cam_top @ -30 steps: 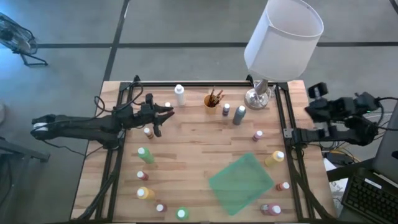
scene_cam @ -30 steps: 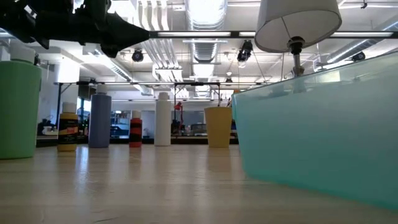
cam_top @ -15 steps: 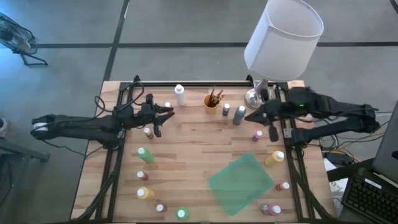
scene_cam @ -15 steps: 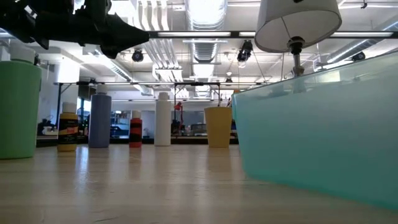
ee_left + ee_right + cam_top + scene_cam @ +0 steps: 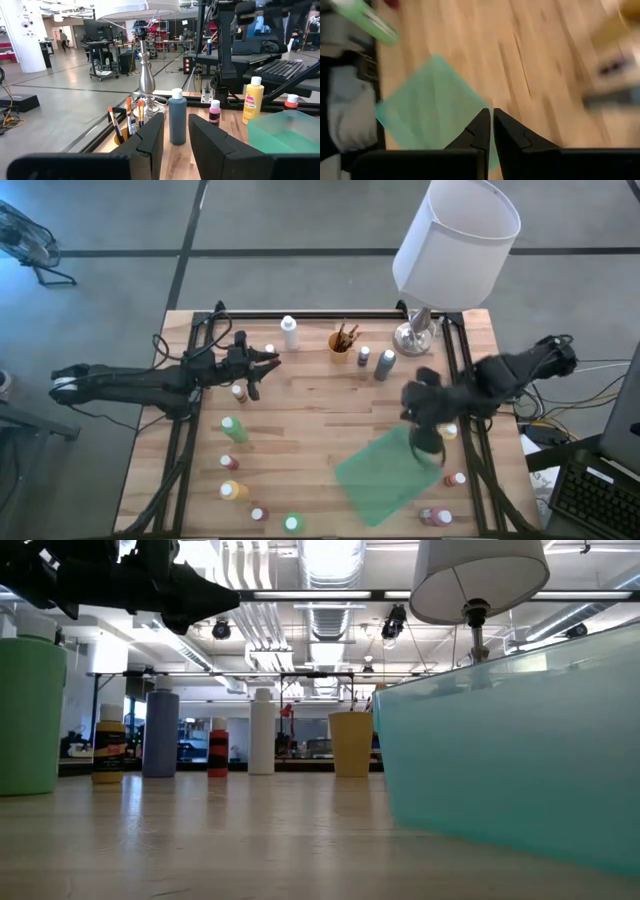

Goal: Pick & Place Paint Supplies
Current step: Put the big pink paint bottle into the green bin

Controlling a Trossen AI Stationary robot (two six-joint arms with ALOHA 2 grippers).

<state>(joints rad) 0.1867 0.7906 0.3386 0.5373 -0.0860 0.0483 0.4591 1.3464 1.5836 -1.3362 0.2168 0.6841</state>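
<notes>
Paint bottles stand scattered on the wooden table: a white one, a grey one, a blue-grey one, a green one, a yellow one. Brushes stand in a yellow cup. A shallow green bin lies on the near right. My left gripper hovers open above the far left, next to a small bottle. My right gripper hangs shut over the bin's far right corner, pointing down; its wrist view shows the bin below, blurred.
A white-shaded lamp with a silver base stands at the far right corner. More bottles line the right edge and the near edge. Black frame rails run along both table sides. Bare wood lies in the middle.
My right arm has swung in from beyond the table's right edge, first over the far right by the lamp base, then toward the near edge and down over the bin's far right corner. My left arm has kept still.
</notes>
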